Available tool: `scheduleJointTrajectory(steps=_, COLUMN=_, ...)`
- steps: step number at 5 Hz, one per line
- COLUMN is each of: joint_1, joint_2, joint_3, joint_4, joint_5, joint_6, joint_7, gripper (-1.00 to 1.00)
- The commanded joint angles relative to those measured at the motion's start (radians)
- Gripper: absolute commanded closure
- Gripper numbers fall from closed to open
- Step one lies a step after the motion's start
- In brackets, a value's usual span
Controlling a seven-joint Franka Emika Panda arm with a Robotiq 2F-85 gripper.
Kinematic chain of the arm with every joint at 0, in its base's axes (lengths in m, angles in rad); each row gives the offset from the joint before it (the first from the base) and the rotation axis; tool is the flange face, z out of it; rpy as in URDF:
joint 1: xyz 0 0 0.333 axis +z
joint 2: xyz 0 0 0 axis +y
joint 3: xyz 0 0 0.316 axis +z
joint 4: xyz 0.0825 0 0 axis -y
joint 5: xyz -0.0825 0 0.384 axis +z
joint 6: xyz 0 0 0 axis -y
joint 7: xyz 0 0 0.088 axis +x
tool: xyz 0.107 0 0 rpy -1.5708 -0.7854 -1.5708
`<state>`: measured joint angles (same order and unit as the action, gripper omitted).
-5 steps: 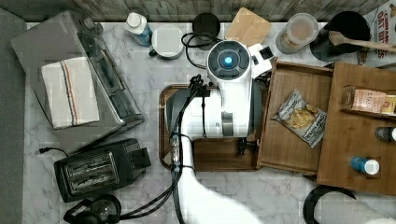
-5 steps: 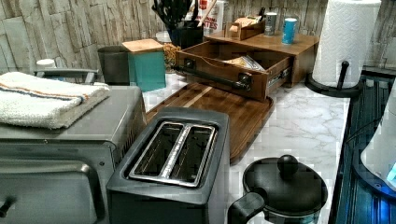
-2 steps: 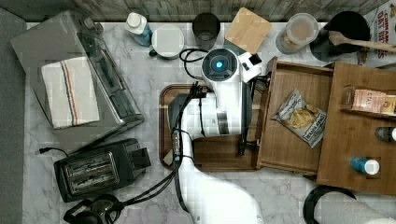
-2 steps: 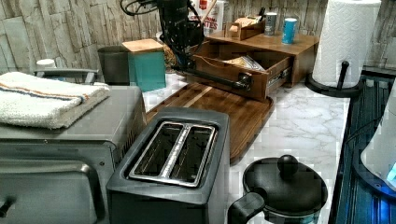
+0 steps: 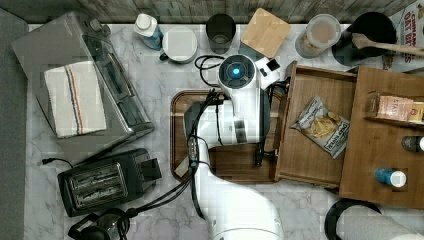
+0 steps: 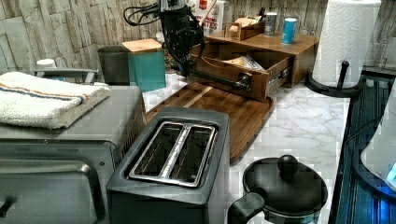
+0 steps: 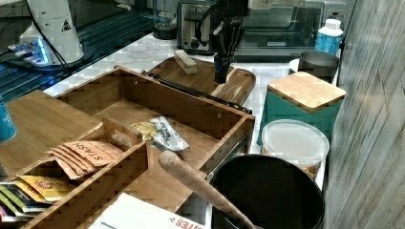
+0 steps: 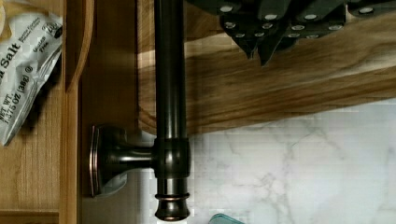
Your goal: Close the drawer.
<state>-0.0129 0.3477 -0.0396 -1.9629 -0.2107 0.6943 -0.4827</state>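
Drawer (image 5: 302, 161) stands pulled out of the rack (image 5: 381, 167), reaching toward the top view's left until its front meets the tray (image 5: 235, 164) on the marble counter (image 5: 165, 120). It is a shallow wooden box with thin walls, and a crinkled chip bag (image 5: 322, 125) lies flat on its floor (salt flavour, by the print in the wrist view). Across the drawer's front runs a dark metal handle (image 8: 169, 93), a round bar held off the wood on short posts; in the left view the handle (image 6: 220, 79) runs along the front above the tray's far edge.

The gripper (image 8: 258, 48) hangs just beside that bar, near one end of it, over the tray's rim and apart from the metal. Its two dark fingertips (image 8: 247, 44) look pressed together with nothing between them. In the right view the gripper (image 7: 220, 74) points straight down over the tray, on the far side of the drawer's front, and in the left view the gripper (image 6: 185, 70) sits at the handle's far end.

A teal canister (image 5: 264, 33) with a wooden lid stands near the drawer's corner. A toaster (image 5: 97, 182) sits well apart, at the top view's lower left.
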Motion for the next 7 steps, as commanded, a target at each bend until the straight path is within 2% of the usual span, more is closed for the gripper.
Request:
scheduleJointTrajectory(steps=1, joint_1=-0.033, joint_2=0.027, joint_3=-0.005, joint_4=-0.063, joint_5=-0.029, joint_6=0.062, joint_7=-0.094, gripper=1.0)
scheduleJointTrajectory(steps=3, joint_1=-0.063, joint_2=0.025, joint_3=-0.013, joint_4=-0.077, joint_5=-0.033, joint_6=0.061, joint_7=-0.129, gripper=1.0)
scheduleJointTrajectory(steps=4, joint_1=-0.078, joint_2=0.006, joint_3=-0.035, joint_4=-0.1, joint_5=-0.068, joint_6=0.093, joint_7=-0.149, gripper=1.0)
scheduleJointTrajectory(steps=5, joint_1=-0.138, joint_2=0.03, joint_3=-0.04, joint_4=0.039, joint_5=-0.02, joint_6=-0.033, joint_7=-0.29, gripper=1.0)
scheduleJointTrajectory(steps=7, joint_1=-0.196, joint_2=0.018, joint_3=-0.089, joint_4=0.087, joint_5=-0.004, joint_6=-0.004, joint_7=-0.439, gripper=1.0)
